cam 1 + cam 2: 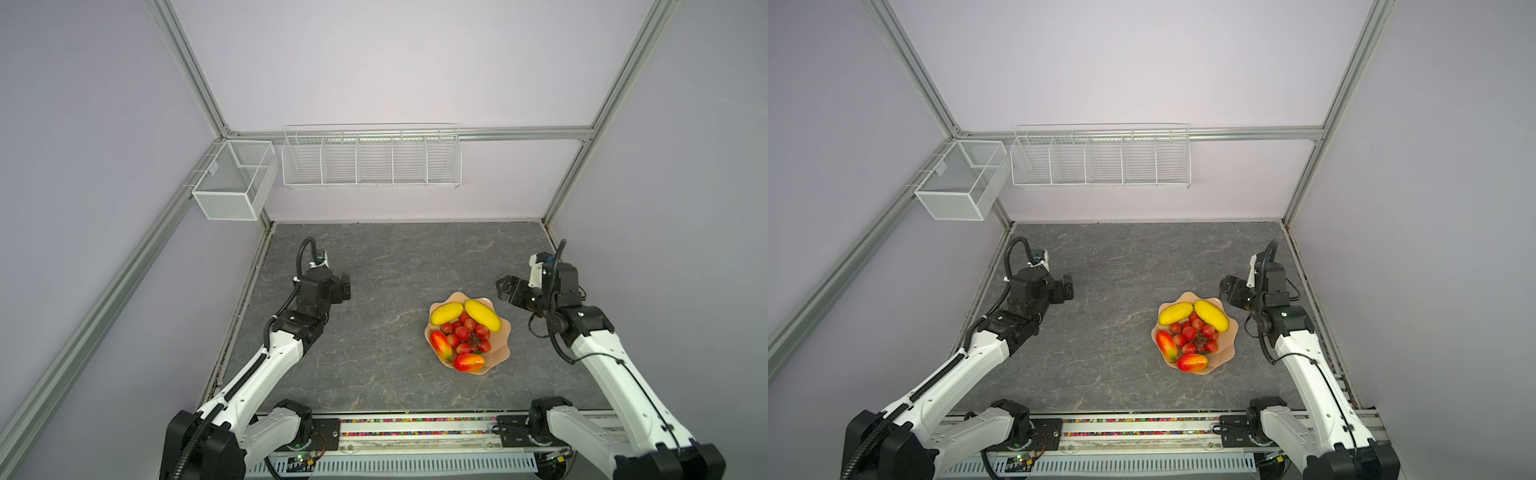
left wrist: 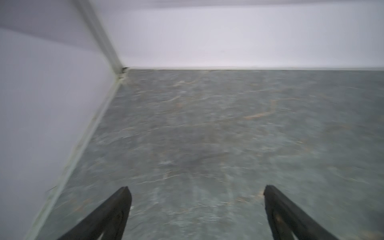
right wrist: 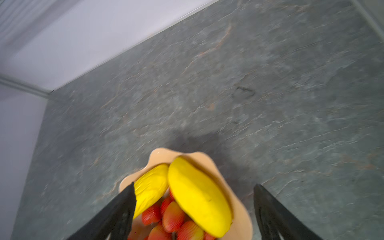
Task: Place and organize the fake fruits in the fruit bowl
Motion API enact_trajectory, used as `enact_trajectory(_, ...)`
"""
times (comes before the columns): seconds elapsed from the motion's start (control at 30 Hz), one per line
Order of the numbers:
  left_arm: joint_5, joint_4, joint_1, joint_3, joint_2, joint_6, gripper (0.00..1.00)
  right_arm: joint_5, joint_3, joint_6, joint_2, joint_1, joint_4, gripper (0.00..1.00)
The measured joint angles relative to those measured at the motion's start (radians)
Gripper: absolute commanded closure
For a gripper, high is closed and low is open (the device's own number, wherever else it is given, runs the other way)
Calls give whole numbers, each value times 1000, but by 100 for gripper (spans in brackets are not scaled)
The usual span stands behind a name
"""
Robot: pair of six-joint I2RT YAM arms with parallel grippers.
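I hold left gripper (image 2: 195, 191) over the table (image 1: 374, 270), left side, jaws spread, empty; right gripper (image 3: 194, 185) points left beside the far-right rim of the bowl (image 1: 500, 351), jaws spread, empty.

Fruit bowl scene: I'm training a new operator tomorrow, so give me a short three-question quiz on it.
1. True or false: the fruit bowl holds two yellow fruits, two red-orange fruits and a grape bunch.
2. Which lies in the bowl's middle? A) yellow fruits B) grape bunch C) red-orange fruits
3. Fill in: the left gripper and right gripper both have jaws ____, holding nothing.
Key: 1 true; 2 B; 3 open.
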Motion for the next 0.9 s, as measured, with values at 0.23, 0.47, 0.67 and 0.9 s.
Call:
enact_trajectory(0.23, -126, 303, 166, -254, 84, 5, 1, 154, -313, -118, 129, -160, 463, 11)
enact_trajectory(0.47, -64, 693, 222, -348, 266, 47, 1, 217, -428, -236, 370, -150, 890, 12)
enact_trajectory(0.67, 27, 894, 245, -323, 468, 71, 1, 197, -476, -356, 449, -61, 1197, 12)
enact_trajectory(0.9, 64, 964, 249, -308, 475, 84, 1, 191, -472, -415, 513, -30, 1263, 12)
